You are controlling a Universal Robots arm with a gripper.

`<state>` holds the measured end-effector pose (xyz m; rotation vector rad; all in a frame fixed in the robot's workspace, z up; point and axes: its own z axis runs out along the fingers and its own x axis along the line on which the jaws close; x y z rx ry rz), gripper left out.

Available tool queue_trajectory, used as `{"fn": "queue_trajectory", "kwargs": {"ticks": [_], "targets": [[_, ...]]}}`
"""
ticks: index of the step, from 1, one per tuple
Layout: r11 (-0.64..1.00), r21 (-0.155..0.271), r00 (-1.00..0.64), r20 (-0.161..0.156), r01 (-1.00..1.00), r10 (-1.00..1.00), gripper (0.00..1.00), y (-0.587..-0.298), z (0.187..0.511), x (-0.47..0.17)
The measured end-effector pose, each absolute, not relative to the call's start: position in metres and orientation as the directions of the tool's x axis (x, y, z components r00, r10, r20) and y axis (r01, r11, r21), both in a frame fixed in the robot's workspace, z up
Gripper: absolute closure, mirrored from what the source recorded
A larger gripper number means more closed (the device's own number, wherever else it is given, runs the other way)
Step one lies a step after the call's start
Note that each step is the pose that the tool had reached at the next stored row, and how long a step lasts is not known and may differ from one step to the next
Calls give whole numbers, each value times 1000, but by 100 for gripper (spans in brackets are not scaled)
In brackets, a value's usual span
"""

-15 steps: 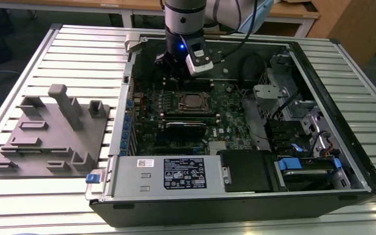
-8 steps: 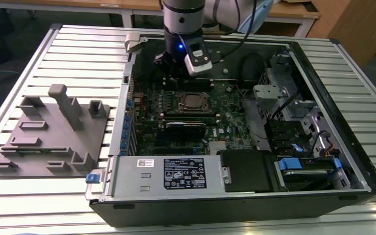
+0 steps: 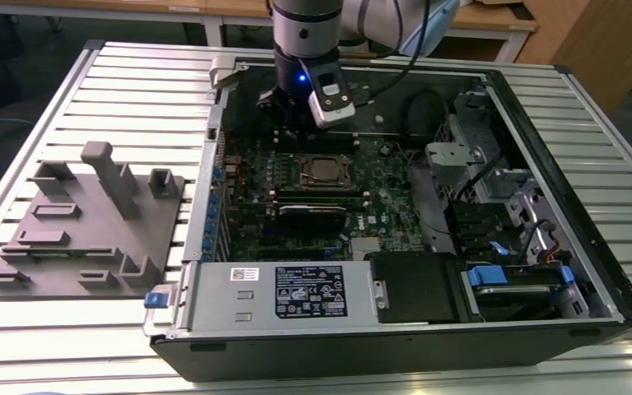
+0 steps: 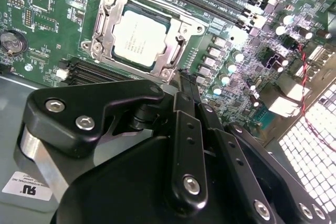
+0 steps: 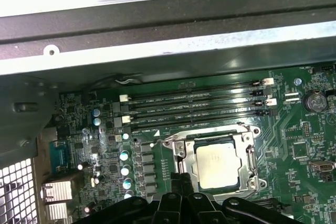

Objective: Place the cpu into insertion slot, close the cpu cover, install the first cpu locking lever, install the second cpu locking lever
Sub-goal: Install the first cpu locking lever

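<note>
Gripper (image 4: 181, 77) is seen clenched, its fingers pressed together with nothing clamped between them, and in the exterior view it is hung just at 12 o'clock of the cpu (image 3: 322, 170), over the motherboard (image 3: 388, 206). The cpu is seated flat in the insertion slot (image 5: 216, 139), and the cpu cover (image 4: 101, 27) is laid down around it, its metal top framed by the square window. A grey fixture block (image 3: 85, 222) is set at 9 o'clock of the computer case (image 3: 404, 346) on the slatted table (image 3: 129, 82).
</note>
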<state>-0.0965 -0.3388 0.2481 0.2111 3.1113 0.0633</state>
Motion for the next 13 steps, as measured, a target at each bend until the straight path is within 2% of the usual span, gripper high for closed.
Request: {"fn": "queue_trajectory", "kwargs": {"ticks": [13], "targets": [[990,42,-991,-20,135,136,90,-339,248,-100]]}}
